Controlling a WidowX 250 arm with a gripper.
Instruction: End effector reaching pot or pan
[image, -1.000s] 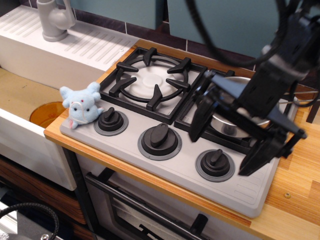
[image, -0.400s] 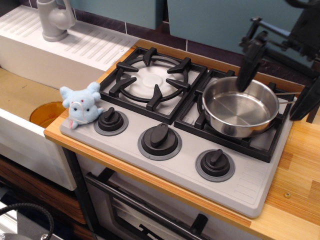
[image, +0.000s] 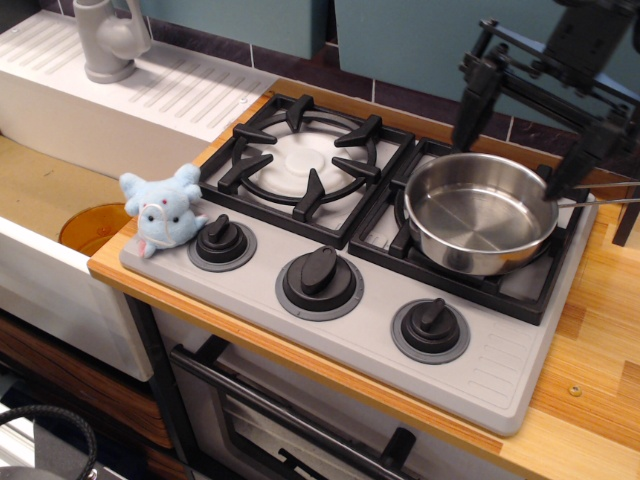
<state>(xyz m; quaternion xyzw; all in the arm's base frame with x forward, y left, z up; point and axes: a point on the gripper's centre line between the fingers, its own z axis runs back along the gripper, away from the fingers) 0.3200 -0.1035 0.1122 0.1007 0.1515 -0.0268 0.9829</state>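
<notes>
The shiny pan (image: 482, 212) sits on the right burner grate (image: 470, 265) of the toy stove (image: 350, 290), which stands on the wooden counter (image: 590, 390); its thin handle (image: 600, 201) points to 3 o'clock. The black pincer (image: 520, 125) hangs above the pan's far rim, at about 12 o'clock from the pan; it is spread wide, with 1 finger (image: 468, 105) at 11 o'clock of the pan and the other (image: 578, 160) at 2 o'clock, near the handle; neither finger seems to touch the pan. A small blue plush toy (image: 160, 212) sits at the stove's 9 o'clock edge, just beside the left knob (image: 221, 240); 2 more knobs (image: 320, 278) line the front. A grey tap (image: 105, 38) stands far off at 10 o'clock.
</notes>
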